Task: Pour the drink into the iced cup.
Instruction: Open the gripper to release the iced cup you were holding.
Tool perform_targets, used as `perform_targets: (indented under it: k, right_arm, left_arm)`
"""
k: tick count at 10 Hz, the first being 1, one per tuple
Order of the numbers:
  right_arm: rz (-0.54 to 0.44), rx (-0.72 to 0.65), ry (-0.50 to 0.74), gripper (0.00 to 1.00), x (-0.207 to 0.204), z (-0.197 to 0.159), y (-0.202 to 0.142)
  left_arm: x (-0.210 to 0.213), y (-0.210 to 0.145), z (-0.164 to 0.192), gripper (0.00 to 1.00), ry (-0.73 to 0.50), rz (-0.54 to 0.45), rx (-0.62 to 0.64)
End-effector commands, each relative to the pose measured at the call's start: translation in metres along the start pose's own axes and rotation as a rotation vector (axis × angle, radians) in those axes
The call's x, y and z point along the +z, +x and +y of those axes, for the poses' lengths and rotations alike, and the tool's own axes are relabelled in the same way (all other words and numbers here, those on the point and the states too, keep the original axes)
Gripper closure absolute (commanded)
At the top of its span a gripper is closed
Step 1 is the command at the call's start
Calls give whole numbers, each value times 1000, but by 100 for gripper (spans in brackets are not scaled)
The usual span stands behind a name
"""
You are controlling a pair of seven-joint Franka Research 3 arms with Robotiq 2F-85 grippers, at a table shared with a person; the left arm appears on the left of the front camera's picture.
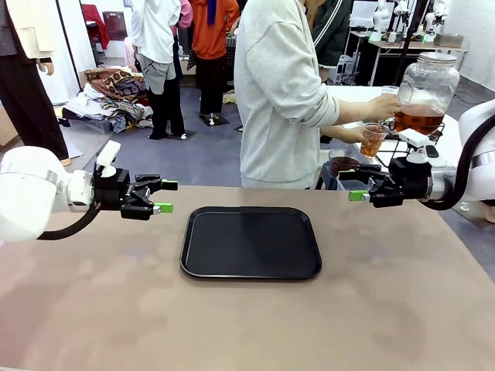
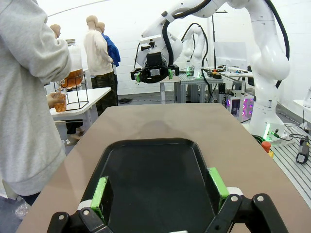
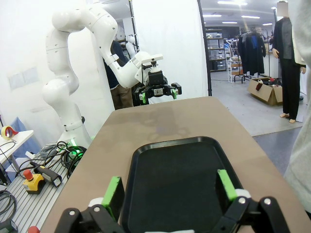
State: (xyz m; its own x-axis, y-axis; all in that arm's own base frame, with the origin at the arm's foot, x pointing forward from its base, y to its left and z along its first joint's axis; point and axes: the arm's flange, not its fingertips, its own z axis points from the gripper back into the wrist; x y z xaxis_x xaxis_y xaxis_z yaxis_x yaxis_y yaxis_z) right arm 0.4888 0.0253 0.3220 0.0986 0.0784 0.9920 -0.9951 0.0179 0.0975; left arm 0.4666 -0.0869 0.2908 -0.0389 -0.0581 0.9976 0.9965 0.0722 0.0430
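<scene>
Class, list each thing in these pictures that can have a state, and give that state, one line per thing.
Tray: flat on the table, nothing on it.
Jar: lid on, partly filled with amber drink.
Cup: held by the person's hand at the jar, partly filled with drink.
Left tool: open, holding nothing, above the table.
Right tool: open, holding nothing, above the table.

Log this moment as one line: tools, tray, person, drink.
left tool: open, idle | right tool: open, idle | tray: bare, on table | person's hand: at dispenser jar | cup: filling with drink
</scene>
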Motion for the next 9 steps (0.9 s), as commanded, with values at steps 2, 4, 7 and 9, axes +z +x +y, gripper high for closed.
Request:
perform_targets:
  k: [2,4,7,9]
  right_arm:
    - [3,5,2,0,-1,-1,3]
    - [3,5,2,0,-1,-1,3]
    - [3,5,2,0,-1,-1,3]
    - [3,5,2,0,-1,-1,3]
  left_arm:
    - [0,2,-1,0,-3,-5,-2]
    - [0,2,-1,0,-3,-5,-2]
    - [0,2,-1,0,-3,-5,-2]
    - [0,2,-1,0,-3,-5,-2]
